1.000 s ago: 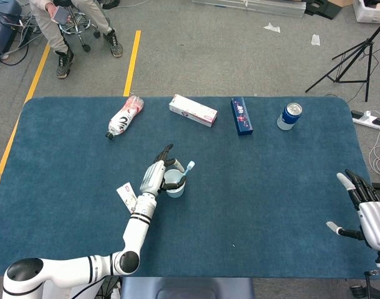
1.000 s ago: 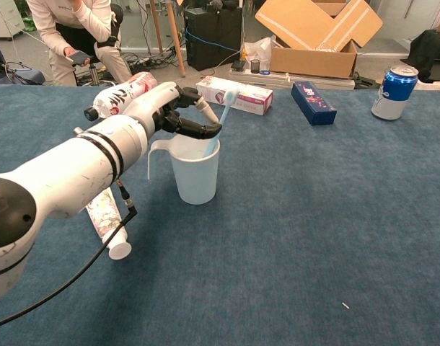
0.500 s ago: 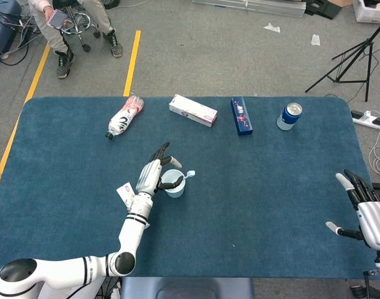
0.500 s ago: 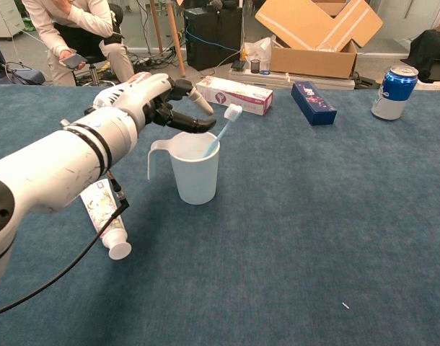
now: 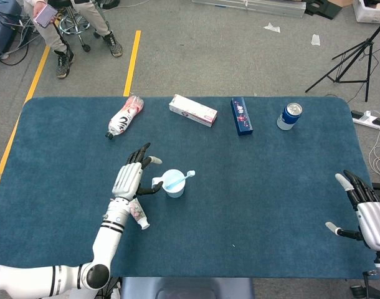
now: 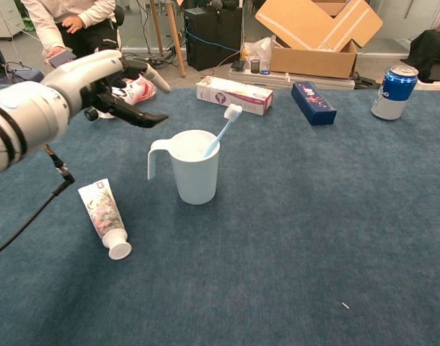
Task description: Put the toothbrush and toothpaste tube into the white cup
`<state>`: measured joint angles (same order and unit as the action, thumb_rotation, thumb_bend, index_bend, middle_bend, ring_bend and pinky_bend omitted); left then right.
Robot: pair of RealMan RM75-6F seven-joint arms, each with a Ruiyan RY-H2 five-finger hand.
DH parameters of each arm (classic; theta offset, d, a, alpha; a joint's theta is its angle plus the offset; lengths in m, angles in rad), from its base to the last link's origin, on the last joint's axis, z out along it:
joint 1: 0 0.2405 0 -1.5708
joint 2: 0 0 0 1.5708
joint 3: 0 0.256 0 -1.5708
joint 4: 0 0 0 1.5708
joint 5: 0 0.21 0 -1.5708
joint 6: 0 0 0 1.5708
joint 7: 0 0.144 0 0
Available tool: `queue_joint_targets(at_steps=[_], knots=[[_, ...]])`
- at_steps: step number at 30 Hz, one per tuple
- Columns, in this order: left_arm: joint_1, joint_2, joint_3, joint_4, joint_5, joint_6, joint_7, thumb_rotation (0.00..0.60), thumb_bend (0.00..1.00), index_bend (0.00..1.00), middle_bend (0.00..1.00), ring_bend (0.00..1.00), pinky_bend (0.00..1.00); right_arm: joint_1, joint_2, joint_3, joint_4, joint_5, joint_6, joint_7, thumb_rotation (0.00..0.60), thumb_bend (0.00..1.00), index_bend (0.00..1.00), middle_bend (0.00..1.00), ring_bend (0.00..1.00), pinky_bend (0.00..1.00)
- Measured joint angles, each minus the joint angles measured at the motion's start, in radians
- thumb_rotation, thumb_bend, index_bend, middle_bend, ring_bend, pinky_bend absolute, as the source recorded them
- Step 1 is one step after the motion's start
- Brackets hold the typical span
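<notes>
The white cup (image 5: 173, 184) (image 6: 195, 167) stands upright near the table's middle-left, its handle pointing left. A blue toothbrush (image 5: 179, 179) (image 6: 221, 129) leans inside it, its head sticking out over the right rim. The toothpaste tube (image 6: 103, 217) (image 5: 137, 214) lies flat on the cloth left of the cup, cap toward the front edge. My left hand (image 5: 131, 177) (image 6: 108, 83) hovers left of the cup with fingers spread and nothing in it, partly over the tube in the head view. At the table's right edge my right hand (image 5: 363, 208) is open and empty.
Along the far side of the blue table (image 5: 258, 205) lie a plastic bottle (image 5: 124, 116), a white toothpaste box (image 5: 193, 110) (image 6: 234, 95), a dark blue box (image 5: 241, 116) (image 6: 313, 102) and a blue can (image 5: 290, 116) (image 6: 394, 91). A person sits beyond the far left corner.
My left hand let go of the toothbrush, which now rests in the cup, and drew back to the left with fingers spread. The right hand has stayed still.
</notes>
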<state>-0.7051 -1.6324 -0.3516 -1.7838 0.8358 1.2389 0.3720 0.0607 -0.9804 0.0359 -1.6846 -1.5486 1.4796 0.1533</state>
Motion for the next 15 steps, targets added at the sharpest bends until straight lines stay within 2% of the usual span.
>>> queue_joint_targets(at_steps=[6,10,15], knots=[[0.069,0.093,0.061,-0.101,0.017,0.057,0.029,0.600,0.16,0.06,0.00,0.00,0.00,0.003,-0.008,0.000,-0.001,0.005,-0.009,-0.019,0.600,0.00,0.00,0.00,0.00,0.15],[0.081,0.095,0.101,-0.097,0.032,0.059,0.046,0.600,0.10,0.01,0.00,0.00,0.00,0.005,-0.010,0.000,-0.001,0.008,-0.013,-0.024,0.600,0.00,0.00,0.00,0.00,0.15],[0.089,0.071,0.143,-0.070,0.040,0.051,0.064,0.600,0.06,0.00,0.00,0.00,0.00,0.004,-0.007,0.001,-0.002,0.011,-0.011,-0.016,0.600,0.00,0.00,0.00,0.00,0.15]])
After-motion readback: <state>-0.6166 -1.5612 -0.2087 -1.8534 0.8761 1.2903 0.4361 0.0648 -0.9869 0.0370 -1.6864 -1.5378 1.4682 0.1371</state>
